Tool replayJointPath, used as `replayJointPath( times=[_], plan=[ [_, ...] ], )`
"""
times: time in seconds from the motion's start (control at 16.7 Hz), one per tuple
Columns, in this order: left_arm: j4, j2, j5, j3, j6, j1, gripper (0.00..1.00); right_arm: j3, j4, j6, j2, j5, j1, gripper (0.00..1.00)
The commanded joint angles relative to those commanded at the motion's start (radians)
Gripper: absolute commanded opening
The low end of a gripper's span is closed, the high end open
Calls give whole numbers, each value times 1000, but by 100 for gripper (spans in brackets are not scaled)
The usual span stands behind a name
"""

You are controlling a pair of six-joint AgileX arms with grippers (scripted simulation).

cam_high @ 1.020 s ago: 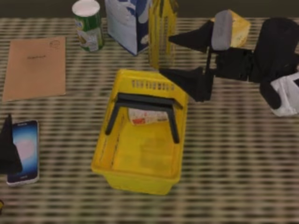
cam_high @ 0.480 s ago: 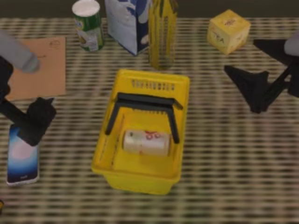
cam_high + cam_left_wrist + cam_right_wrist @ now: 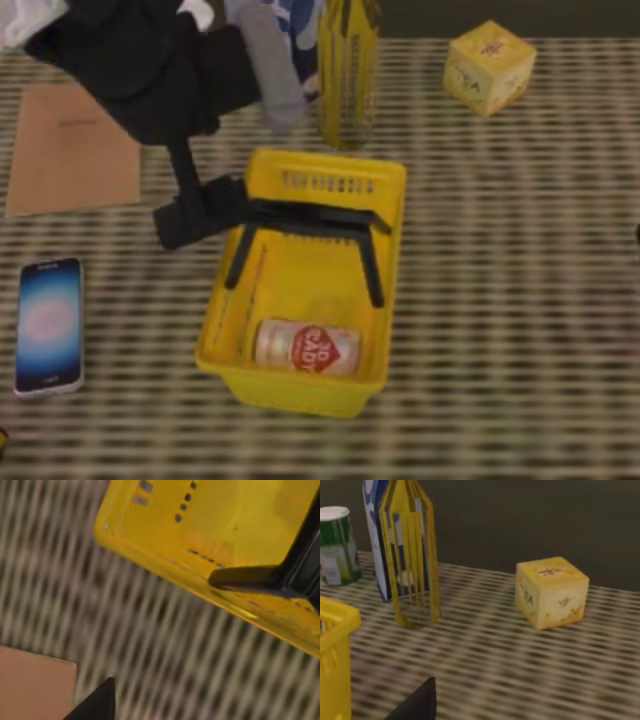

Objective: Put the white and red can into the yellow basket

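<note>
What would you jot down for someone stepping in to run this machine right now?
Left end effector: over the table beside the large yellow plastic basket's far-left corner; grip state unclear.
Right arm: out of the top view.
Small white and red can: lying on its side inside the basket, at its near end.
Done: can is in the basket.
Left: nothing for the can; just move the left arm to the basket's black handle.
</note>
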Motion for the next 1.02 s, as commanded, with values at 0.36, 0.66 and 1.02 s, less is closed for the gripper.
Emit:
replayJointPath(
  times=[0.36, 0.66, 1.02],
  plan=[
    [-264, 385, -4, 357, 188, -121, 100, -158, -188, 15, -457, 200, -47, 100],
    [-333, 487, -5, 448, 237, -152, 100, -187, -230, 23, -565, 250, -60, 100],
    [-318, 486, -5, 431, 238, -150, 100, -187, -230, 23, -565, 250, -60, 100]
  ],
)
